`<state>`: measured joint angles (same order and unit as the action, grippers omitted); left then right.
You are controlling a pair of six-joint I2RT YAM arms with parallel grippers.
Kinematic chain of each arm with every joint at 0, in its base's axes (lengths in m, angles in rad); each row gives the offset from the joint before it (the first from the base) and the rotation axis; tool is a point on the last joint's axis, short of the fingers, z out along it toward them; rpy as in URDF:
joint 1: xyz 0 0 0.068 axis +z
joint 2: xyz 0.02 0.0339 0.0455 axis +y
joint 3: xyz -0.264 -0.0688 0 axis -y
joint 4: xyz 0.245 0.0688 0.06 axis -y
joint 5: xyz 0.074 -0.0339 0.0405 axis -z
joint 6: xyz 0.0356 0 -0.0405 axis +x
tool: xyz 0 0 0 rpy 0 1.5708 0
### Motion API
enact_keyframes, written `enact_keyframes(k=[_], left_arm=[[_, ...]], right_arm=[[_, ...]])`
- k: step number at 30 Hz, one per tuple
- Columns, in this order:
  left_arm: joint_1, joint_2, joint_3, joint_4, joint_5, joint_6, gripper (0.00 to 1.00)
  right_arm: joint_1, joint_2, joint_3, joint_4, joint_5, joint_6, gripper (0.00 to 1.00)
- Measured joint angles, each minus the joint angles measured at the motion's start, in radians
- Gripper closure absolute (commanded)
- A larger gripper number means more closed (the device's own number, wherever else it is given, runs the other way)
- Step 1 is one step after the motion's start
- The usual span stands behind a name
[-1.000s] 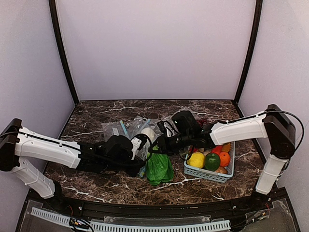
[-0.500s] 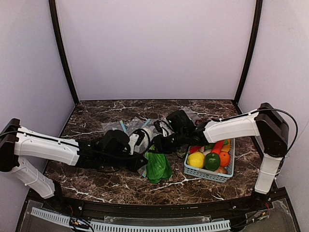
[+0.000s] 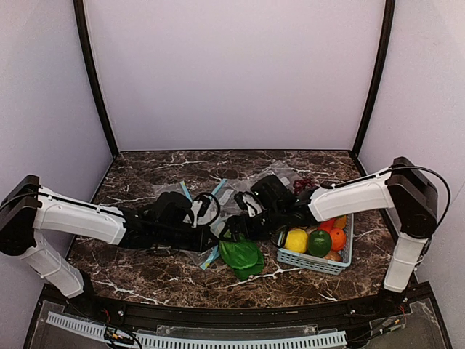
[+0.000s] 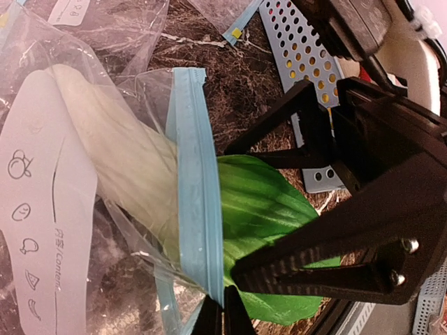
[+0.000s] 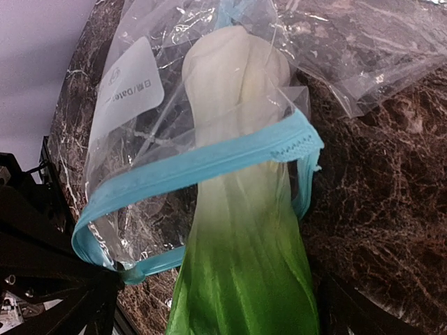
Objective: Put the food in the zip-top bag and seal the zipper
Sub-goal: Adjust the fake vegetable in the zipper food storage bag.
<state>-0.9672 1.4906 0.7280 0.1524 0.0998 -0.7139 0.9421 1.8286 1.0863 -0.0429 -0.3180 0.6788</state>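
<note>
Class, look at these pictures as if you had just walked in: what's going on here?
The left arm holds the zip-top bag by its zipper, jaws pinched shut on the blue strip, with the mouth open. The leafy vegetable is halfway in: white stalk inside, green leaves outside. The right arm has its jaws open around the leaves. Other toy produce lies in the basket. The bag is not yet sealed.

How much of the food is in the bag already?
Partly done: the leafy vegetable's white stalk is inside the bag, but its green leaves stick out past the zipper. In hand: the left gripper pinches the zipper edge, and the right gripper stands open around the leaves. Left: push the leaves in, then seal the zipper.
</note>
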Motion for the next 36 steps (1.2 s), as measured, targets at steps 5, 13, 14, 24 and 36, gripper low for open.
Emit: enact_keyframes(k=[5, 13, 14, 24, 36], left_arm=[[0.012, 0.0, 0.0, 0.013, 0.015, -0.006, 0.99], [0.016, 0.002, 0.0, 0.014, 0.031, -0.004, 0.99], [0.016, 0.002, 0.0, 0.013, 0.033, -0.004, 0.99], [0.016, 0.002, 0.0, 0.003, 0.039, 0.006, 0.99], [0.017, 0.002, 0.002, -0.035, 0.087, 0.068, 0.99]], right_arm=[[0.05, -0.062, -0.015, -0.075, 0.079, -0.008, 0.01], [0.117, -0.096, -0.061, -0.176, 0.18, 0.003, 0.03], [0.121, -0.093, -0.063, -0.184, 0.183, 0.004, 0.05], [0.131, -0.061, -0.11, -0.126, 0.151, 0.054, 0.54], [0.131, -0.131, -0.2, 0.0, 0.135, 0.105, 1.0]])
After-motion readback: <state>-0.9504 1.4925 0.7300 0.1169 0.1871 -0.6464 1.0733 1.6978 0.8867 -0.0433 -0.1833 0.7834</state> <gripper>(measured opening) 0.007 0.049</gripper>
